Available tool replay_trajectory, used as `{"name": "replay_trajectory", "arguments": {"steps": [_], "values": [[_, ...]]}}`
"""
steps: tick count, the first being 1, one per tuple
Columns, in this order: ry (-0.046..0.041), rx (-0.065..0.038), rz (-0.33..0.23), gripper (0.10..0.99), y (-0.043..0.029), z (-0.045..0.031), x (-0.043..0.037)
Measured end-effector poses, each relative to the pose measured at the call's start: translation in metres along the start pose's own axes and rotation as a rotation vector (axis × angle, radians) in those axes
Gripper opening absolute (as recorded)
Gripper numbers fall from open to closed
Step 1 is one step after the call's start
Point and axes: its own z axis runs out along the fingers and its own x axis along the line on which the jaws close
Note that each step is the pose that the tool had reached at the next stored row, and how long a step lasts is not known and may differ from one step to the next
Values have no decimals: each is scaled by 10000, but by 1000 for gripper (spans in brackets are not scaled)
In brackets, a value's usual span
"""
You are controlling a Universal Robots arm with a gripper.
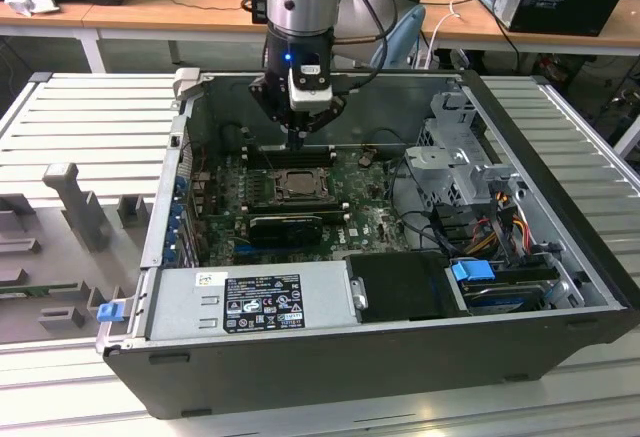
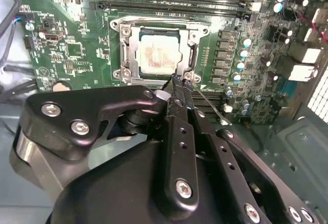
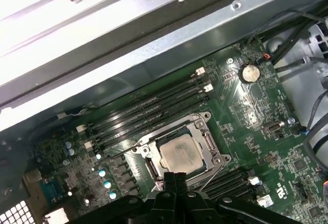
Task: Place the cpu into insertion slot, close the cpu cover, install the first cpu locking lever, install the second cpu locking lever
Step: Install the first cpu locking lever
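Observation:
The cpu (image 2: 156, 55) lies flat in the insertion slot (image 1: 272, 189) on the green motherboard, its pale face also in the first wrist view (image 3: 179, 152). The silver cpu cover (image 2: 131, 49) lies down around it, framing the chip in its window. My gripper (image 2: 179, 80) is shut, fingertips together at the socket's edge, just off one corner of the cover; the exterior view puts the gripper (image 1: 298, 142) right above the socket's far side. A thin wire locking lever (image 2: 212, 106) runs out from beside the fingertips. Nothing shows between the fingers.
Long black memory slots (image 3: 148, 106) run beside the socket. A black finned card (image 1: 285, 225) sits nearer the camera in the exterior view. The case's metal wall (image 3: 154, 39), a drive cage (image 1: 455, 157) and cables (image 1: 490, 227) stand around the board.

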Motion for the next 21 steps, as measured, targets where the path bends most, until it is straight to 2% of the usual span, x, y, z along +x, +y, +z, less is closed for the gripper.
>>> {"name": "replay_trajectory", "arguments": {"steps": [8,12,15,19,21], "values": [[10,15,-1007,106,-1,0,1],[24,37,-2376,106,-1,0,1],[30,46,-2935,106,-1,1,1],[41,22,-3170,106,-19,1,41],[66,-70,-3187,106,-42,3,90]]}}
